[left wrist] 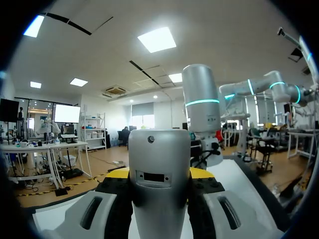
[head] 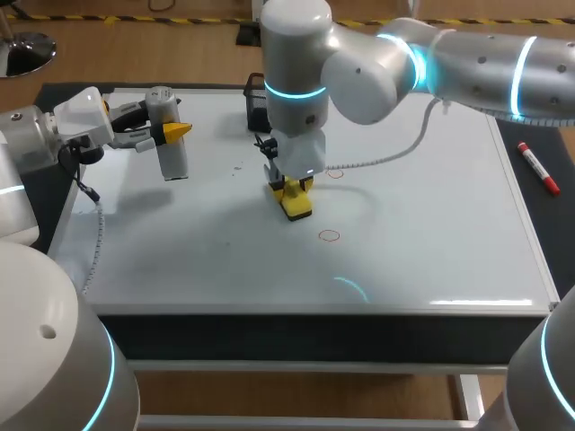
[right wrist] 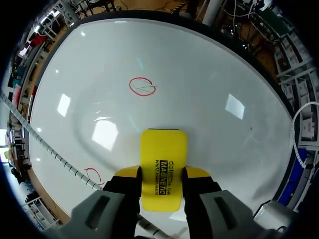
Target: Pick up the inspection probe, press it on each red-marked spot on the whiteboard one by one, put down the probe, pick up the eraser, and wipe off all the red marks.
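Whiteboard point(head: 431, 224) covers most of the dark bench point(head: 557, 224). At the board's left side, the left claw point(head: 175, 133) is clamped on the inspection probe point(head: 169, 135), a grey cylinder held about upright. Its lower end is well above the board, not touching it. In the left wrist view the probe fills the gap betw. both yellow-tipped fingers, which press it from 2 sides. Further right, at the board's far edge, stands a black holder point(head: 256, 108). Near the board's middle, the right arm comes in from the right and points straight down. The right claw point(head: 295, 193) grips the yellow eraser point(head: 296, 208) by its 2 long sides, with the eraser's free end sticking out past the tips, low over the board. Can't tell if it touches. A red circle point(head: 335, 173) sits just right of this claw, apart from the eraser. A second red circle point(head: 330, 236) lies nearer the front edge, also unwiped. Far right, off the board, a red marker point(head: 538, 168) lies on the bench.
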`<state>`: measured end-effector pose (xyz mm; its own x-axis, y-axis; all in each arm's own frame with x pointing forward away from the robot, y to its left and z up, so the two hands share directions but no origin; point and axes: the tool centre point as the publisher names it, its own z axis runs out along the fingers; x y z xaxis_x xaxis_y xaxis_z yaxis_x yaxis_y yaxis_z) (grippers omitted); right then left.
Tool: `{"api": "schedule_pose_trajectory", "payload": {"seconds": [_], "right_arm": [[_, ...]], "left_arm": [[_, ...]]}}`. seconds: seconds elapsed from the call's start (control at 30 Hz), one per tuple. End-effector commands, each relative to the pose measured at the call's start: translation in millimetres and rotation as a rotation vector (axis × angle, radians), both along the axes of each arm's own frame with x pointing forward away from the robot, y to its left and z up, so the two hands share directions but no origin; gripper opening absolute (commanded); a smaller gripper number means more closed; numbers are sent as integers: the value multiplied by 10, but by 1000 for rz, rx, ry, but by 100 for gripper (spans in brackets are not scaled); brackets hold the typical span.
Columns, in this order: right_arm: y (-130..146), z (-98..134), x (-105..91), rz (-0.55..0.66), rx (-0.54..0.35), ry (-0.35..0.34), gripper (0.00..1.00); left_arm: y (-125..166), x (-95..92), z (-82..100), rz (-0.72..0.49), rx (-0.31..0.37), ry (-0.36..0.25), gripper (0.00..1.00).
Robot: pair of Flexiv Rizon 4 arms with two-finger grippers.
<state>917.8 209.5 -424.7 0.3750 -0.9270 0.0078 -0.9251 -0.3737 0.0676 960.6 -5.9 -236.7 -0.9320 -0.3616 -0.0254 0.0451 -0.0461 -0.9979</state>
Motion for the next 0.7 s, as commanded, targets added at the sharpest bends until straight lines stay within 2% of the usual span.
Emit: {"api": "schedule_pose_trajectory", "payload": {"seconds": [0.03, 0.4, 0.7], "right_arm": [[-142, -53, 61, -7, -4, -1, 0], [-312, -46, 165, -36, -18, -13, 0], [-385, 364, 363, -113, 50, -62, 0]], "left_arm": [[-6, -2, -2, 3, -3, -4, 0], [-6, -2, -2, 3, -3, -4, 0], [-6, -2, -2, 3, -3, -4, 0]]}}
